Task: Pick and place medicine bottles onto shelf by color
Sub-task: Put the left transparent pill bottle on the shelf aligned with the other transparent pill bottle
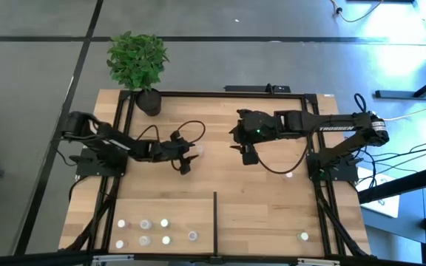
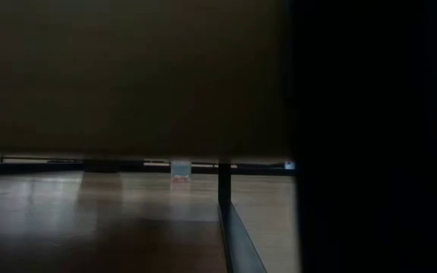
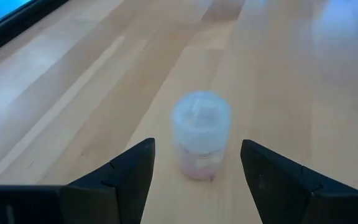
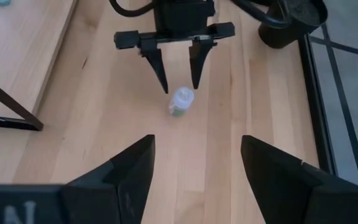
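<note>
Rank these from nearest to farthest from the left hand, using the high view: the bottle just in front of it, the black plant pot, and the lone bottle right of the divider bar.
1. Bottle, just beyond the left hand, mid-table.
2. Plant pot, at the table's far left corner.
3. Lone bottle, right of the divider bar, at the near edge.

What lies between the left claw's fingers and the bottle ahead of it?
Only bare wooden tabletop, seen in the left wrist view: the open left claw flanks the bottle without touching.

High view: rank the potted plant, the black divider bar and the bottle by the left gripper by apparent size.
1. potted plant
2. black divider bar, long but thin
3. bottle, by far the smallest, just ahead of the open left gripper
</note>
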Controlling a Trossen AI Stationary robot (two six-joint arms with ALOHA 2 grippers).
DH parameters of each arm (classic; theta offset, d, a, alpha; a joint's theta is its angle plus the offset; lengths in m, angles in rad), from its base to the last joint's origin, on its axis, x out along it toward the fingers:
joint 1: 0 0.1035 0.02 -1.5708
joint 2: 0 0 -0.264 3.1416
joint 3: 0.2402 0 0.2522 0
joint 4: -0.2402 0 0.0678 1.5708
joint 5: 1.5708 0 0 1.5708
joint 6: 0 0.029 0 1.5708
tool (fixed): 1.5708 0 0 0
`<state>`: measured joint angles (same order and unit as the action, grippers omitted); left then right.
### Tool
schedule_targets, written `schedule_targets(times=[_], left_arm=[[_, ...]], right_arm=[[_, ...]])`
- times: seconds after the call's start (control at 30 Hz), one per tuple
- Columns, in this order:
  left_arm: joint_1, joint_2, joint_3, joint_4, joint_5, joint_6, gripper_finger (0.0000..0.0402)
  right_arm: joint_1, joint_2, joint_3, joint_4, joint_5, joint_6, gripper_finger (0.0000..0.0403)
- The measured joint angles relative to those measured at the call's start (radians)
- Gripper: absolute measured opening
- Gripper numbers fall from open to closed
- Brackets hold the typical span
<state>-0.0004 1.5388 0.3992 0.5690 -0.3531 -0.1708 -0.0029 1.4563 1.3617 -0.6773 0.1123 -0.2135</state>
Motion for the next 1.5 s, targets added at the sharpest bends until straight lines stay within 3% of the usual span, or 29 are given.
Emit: schedule_targets(times=[0.27, 0.8, 1.5], left_arm=[[0.034, 0.029, 0.001, 0.069, 0.08, 0.021, 0.0231], [0.053, 0.102, 0.04, 0.078, 0.087, 0.025, 0.0231], [0.052, 0.102, 0.04, 0.133, 0.085, 0.013, 0.0231]], right_arm=[[0.0, 0.0, 0.0, 0.0, 0.0, 0.0, 0.0239], [0.0, 0.001, 0.0, 0.0, 0.0, 0.0, 0.0239], [-0.001, 0.001, 0.001, 0.001, 0.0, 0.0, 0.0239]])
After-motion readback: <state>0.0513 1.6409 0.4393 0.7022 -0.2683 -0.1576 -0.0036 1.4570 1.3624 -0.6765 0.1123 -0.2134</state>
